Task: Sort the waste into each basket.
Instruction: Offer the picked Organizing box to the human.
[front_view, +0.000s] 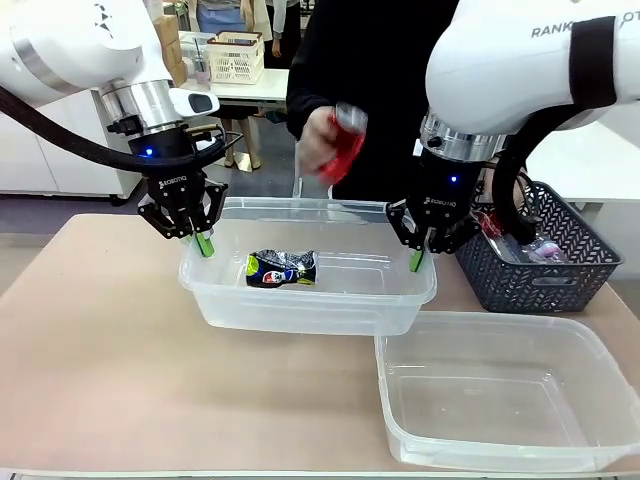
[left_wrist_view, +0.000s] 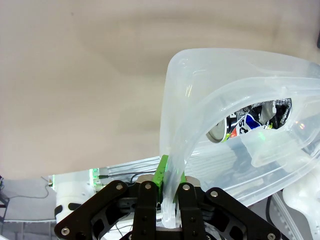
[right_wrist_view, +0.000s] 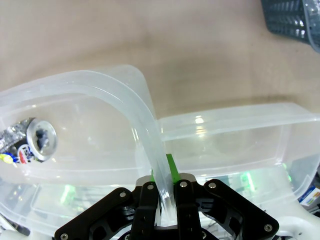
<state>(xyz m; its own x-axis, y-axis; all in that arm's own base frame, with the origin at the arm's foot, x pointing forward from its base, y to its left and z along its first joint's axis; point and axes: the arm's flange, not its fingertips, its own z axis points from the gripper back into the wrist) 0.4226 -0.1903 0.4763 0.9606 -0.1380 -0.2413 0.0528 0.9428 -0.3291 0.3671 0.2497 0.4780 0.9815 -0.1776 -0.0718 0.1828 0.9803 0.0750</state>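
Both grippers hold one clear basket (front_view: 300, 318) by its short ends. My left gripper (front_view: 204, 243) is shut on the left rim (left_wrist_view: 172, 100), and my right gripper (front_view: 417, 260) is shut on the right rim (right_wrist_view: 140, 110). A crushed blue-silver can (front_view: 282, 268) lies on this basket's floor, also seen in the wrist views (left_wrist_view: 250, 122) (right_wrist_view: 37, 142). Above the basket's far edge, a person's hand holds a red can (front_view: 343, 150), blurred. A second clear basket (front_view: 480, 320) stands on the table at the front right, close under the held one's right end (right_wrist_view: 240, 125).
A dark grey lattice basket (front_view: 560, 280) with some items in it stands at the right, behind my right arm, and shows at the top corner of the right wrist view (right_wrist_view: 290, 20). Bare tan tabletop (front_view: 100, 350) stretches left and front.
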